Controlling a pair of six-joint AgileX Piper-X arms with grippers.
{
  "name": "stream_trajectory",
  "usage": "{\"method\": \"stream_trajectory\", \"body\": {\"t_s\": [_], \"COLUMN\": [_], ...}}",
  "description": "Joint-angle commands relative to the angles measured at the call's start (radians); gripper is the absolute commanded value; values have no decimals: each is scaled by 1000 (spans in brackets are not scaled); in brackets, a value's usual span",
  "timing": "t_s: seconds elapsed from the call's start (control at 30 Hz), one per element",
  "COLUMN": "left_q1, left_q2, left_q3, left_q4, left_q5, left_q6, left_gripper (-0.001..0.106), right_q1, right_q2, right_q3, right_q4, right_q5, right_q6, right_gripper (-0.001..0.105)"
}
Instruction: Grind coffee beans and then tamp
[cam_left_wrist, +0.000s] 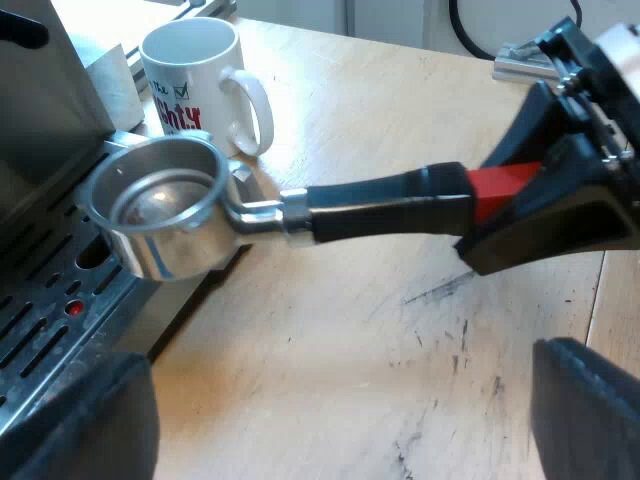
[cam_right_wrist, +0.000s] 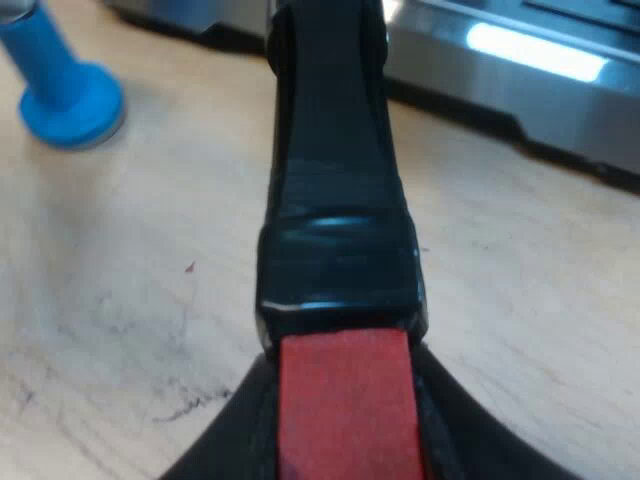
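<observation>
With the right pincer (cam_right_wrist: 345, 400) clamped on the red end of the holder (cam_left_wrist: 160, 215), basket at the machine (cam_left_wrist: 40, 120) beside the mug (cam_left_wrist: 185, 95), steer level toward the grinding spot; left pincer (cam_left_wrist: 335, 420) wide above the surface (cam_left_wrist: 350, 330).

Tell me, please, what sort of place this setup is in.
Probably a coffee-making workbench: an espresso machine with a slotted drip tray, a metal holder with a red-tipped handle, a printed mug and a blue tamper on a scuffed wooden tabletop.
</observation>
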Motion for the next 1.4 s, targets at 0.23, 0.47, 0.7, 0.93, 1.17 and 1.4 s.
{"method": "stream_trajectory", "body": {"t_s": [0.23, 0.47, 0.7, 0.93, 1.17, 1.4], "left_q1": [-3, -3, -3, -3, -3, -3], "left_q2": [-7, -7, -7, -7, -7, -7], "left_q3": [-6, -6, -6, -6, -6, -6], "left_q4": [-4, 6, 64, 64, 64, 64], "left_q5": [6, 6, 6, 6, 6, 6], "left_q6": [-3, -3, -3, -3, -3, -3], "left_gripper": [76, 76, 76, 76, 76, 76], "right_q1": [5, 0, 0, 0, -18, -157], "right_q2": [-57, -57, -57, -59, -58, -58], "right_q3": [11, 48, 139, 188, 195, 195], "right_q4": [-24, -70, -275, -332, -355, -355], "right_q5": [-68, -120, -136, -146, -167, -275], "right_q6": [-138, -169, -238, -241, -338, -385], "right_gripper": [0, 0, 0, 0, 0, 0]}}
